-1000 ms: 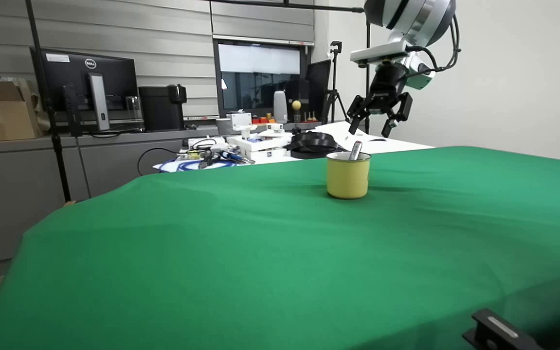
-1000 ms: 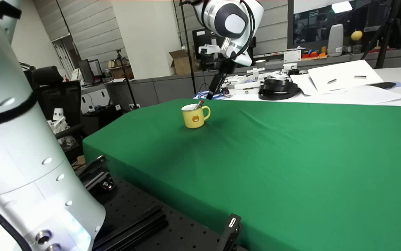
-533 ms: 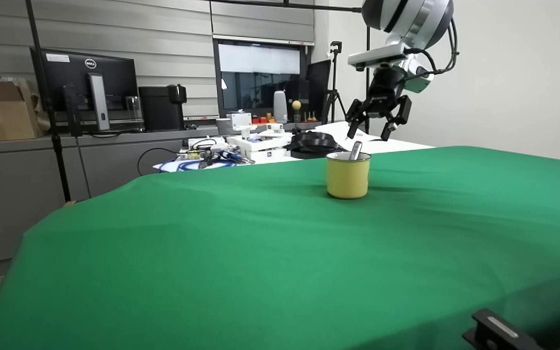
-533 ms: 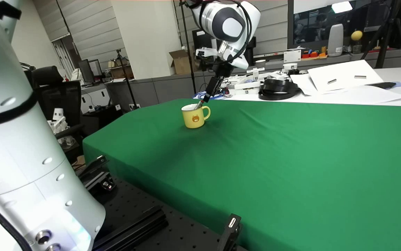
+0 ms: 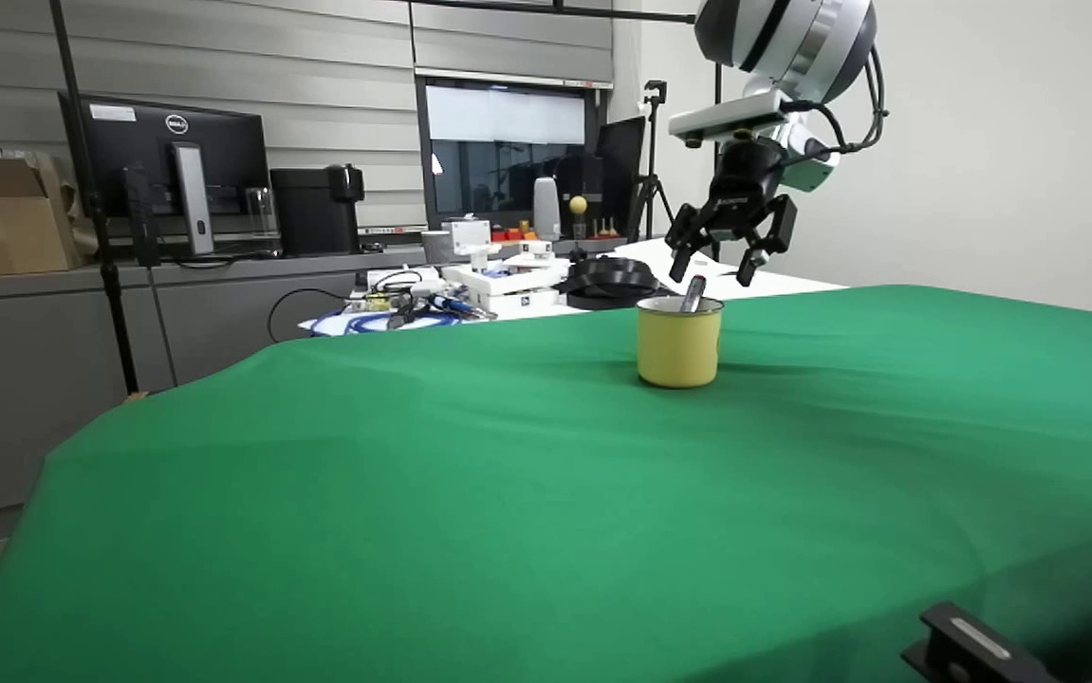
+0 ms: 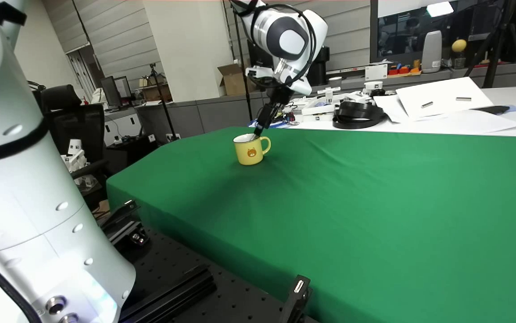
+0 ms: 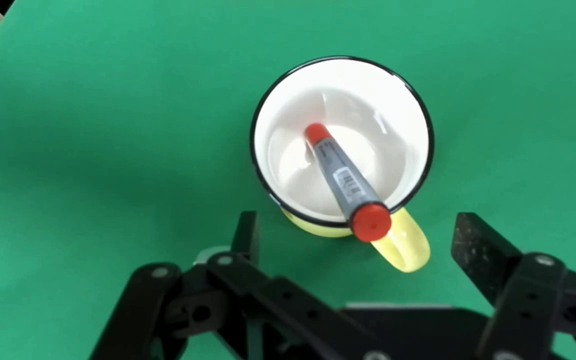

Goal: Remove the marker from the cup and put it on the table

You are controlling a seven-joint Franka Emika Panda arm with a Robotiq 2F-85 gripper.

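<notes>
The yellow cup (image 5: 678, 353) stands upright on the green table (image 5: 413, 493) in both exterior views (image 6: 249, 154). In the wrist view, the cup (image 7: 393, 100) shows a white inside, a dark rim and a yellow handle toward the gripper. The marker (image 7: 345, 177), grey with red ends, leans inside the cup, its upper end over the rim by the handle. It pokes out in an exterior view (image 5: 694, 294). My gripper (image 7: 355, 222) is open and empty, its fingers on either side of the marker's upper end, apart from it. In an exterior view the gripper (image 6: 258, 132) hides most of the marker.
A grey-white desk with white parts, papers and a black coil (image 6: 360, 115) lies behind the green table. The robot's white base column (image 6: 38, 202) and black clamps (image 6: 297, 298) stand at the near table edge. A black pole (image 5: 95, 190) rises behind.
The arm and open gripper have moved down and closer to the cup, slightly left in both exterior views. The cup and marker have not moved.
</notes>
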